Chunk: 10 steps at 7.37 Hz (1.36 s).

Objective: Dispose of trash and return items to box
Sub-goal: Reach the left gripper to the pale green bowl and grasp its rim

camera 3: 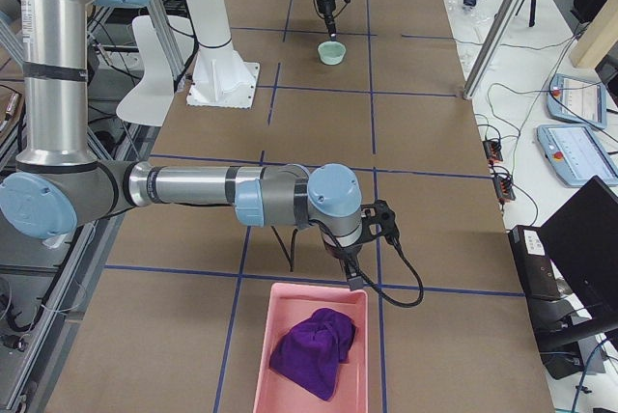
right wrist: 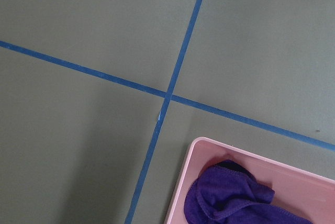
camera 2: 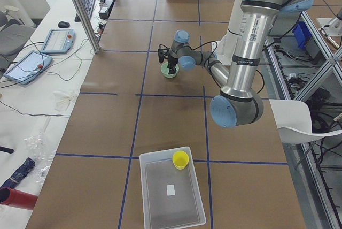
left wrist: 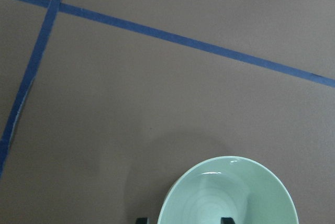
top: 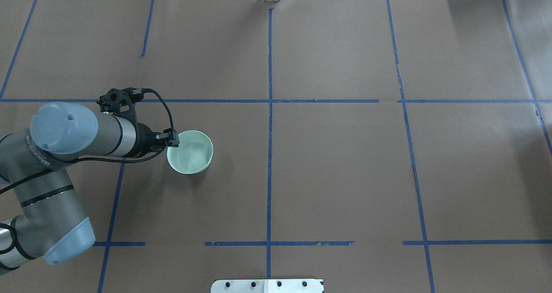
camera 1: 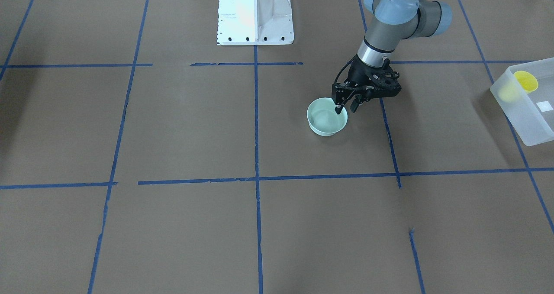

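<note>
Left gripper (camera 1: 347, 108) poised at the bowl (camera 1: 327, 120), jaws apart and straddling the rim on the side nearest the arm. In the left wrist view one fingertip (left wrist: 226, 221) lies inside the bowl and the other outside its wall, with the rim between them and no contact evident. The bowl stands upright and empty on the table (camera 1: 173, 125), in the robot's left half. It is well apart from the box (camera 2: 160, 197), which sits at the table's left end with the cup (camera 2: 180, 159) already inside, in a corner. The step in hand appears to be the pinch on the bowl's wall. To do it well, the fingers should descend far enough that the pads bear on the wall below the lip, then close squarely across it. A shallow or skewed bite on a smooth, curved wall would probably let the bowl pivot or slip during the lift. The carry to the box is long, so a level, unhurried transfer and a low release beside the cup seem advisable. Right gripper (camera 3: 355, 283) hangs by one corner of the pink tray (camera 3: 266, 345), which holds the purple cloth (camera 3: 314, 350) at the table's right end; whether its jaws are apart or together cannot be told.
</note>
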### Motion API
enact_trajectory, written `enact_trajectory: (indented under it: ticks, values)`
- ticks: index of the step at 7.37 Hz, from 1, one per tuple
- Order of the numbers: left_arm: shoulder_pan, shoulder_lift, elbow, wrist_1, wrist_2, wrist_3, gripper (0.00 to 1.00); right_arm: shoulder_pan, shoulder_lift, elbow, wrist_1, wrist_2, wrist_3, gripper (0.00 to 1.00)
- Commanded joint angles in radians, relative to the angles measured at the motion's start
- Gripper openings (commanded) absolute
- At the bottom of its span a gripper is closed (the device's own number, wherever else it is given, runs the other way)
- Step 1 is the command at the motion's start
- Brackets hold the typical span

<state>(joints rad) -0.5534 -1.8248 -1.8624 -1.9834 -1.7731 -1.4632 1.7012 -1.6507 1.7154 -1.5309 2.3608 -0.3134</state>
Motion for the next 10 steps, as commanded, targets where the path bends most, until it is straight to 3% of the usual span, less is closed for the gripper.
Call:
enact_trajectory:
  ticks: [1,2,3,6,7,9,10]
  values:
    - [0.021,-0.004,0.037,0.0,0.006,-0.005,0.55,0.0,-0.015,0.0,0.017,0.0,0.0,1.0]
    - [0.047,-0.005,0.048,0.0,0.017,-0.006,0.39,0.0,-0.017,0.0,0.018,0.0,0.0,1.0]
    - [0.047,-0.01,0.039,0.0,0.026,0.001,0.0,0.0,-0.017,0.0,0.018,0.0,-0.001,1.0]
    - [0.021,0.013,-0.048,0.012,0.017,0.076,0.0,0.0,-0.023,0.0,0.018,0.0,-0.003,1.0]
    - [-0.049,0.066,-0.107,0.018,-0.046,0.189,0.0,0.0,-0.023,0.0,0.018,0.0,-0.003,1.0]
    - [-0.297,0.143,-0.17,0.02,-0.236,0.446,0.0,-0.002,-0.023,0.0,0.018,0.002,-0.003,1.0]
    - [-0.445,0.216,-0.175,0.018,-0.331,0.691,0.0,-0.002,-0.023,-0.003,0.035,0.003,0.0,1.0]
